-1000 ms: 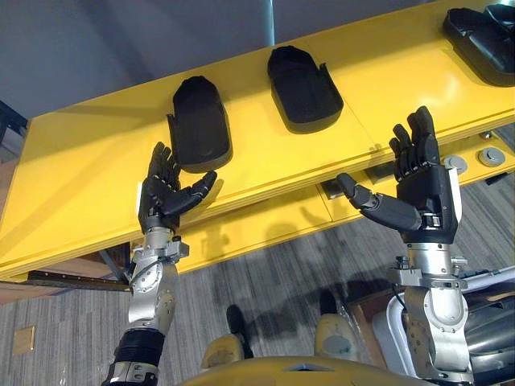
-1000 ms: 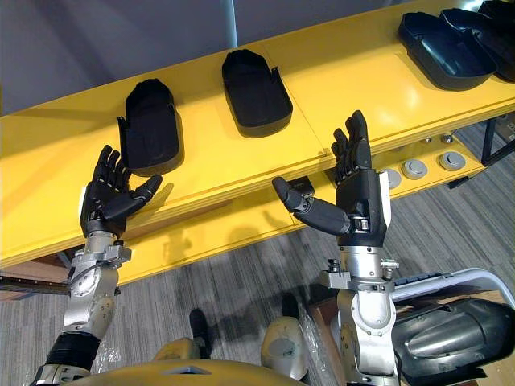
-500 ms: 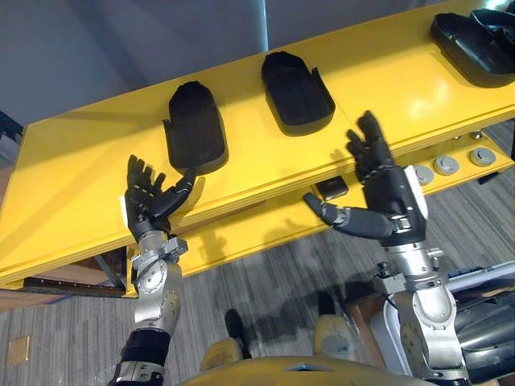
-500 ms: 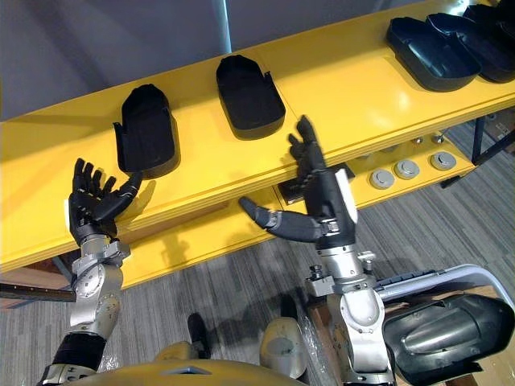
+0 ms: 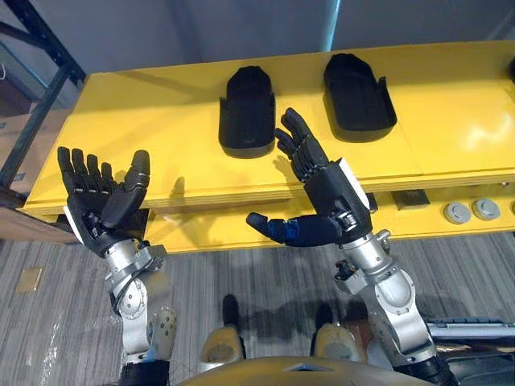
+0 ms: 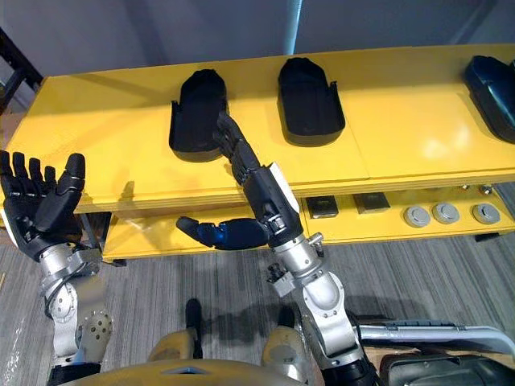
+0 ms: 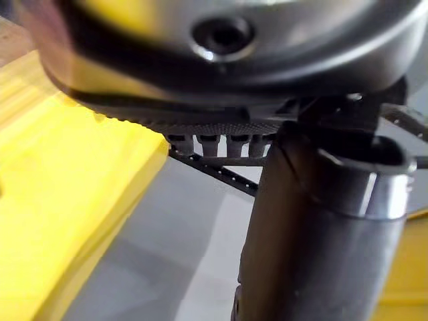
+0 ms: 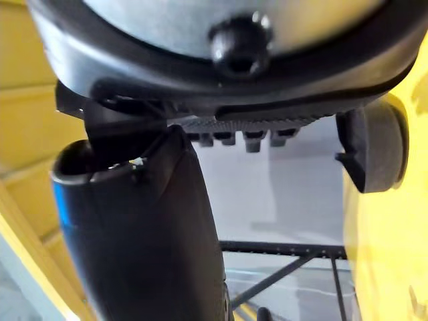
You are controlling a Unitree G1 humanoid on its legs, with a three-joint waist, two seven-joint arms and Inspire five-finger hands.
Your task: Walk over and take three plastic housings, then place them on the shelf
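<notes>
Two black plastic housings lie side by side on the yellow table (image 5: 161,129), a left one (image 5: 247,112) and a right one (image 5: 359,95). A third dark housing (image 6: 492,84) lies at the table's far right end. My right hand (image 5: 326,189) is raised before the table's front edge, open and holding nothing. Its fingers are straight and reach up to the near end of the left housing, with the thumb spread out to the left. My left hand (image 5: 100,205) is open and holds nothing, palm up, by the table's front left corner and well left of the housings.
Under the tabletop, a lower yellow shelf (image 6: 378,221) holds small dark boxes (image 6: 322,207) and several round silver parts (image 6: 442,213). A dark rack frame (image 5: 40,72) stands at the left. Grey carpet floor (image 5: 265,273) lies in front of the table.
The camera has turned, so the table now lies level across the view. My right hand has shifted from right of the housings to near the left one. My left hand has risen and moved leftward.
</notes>
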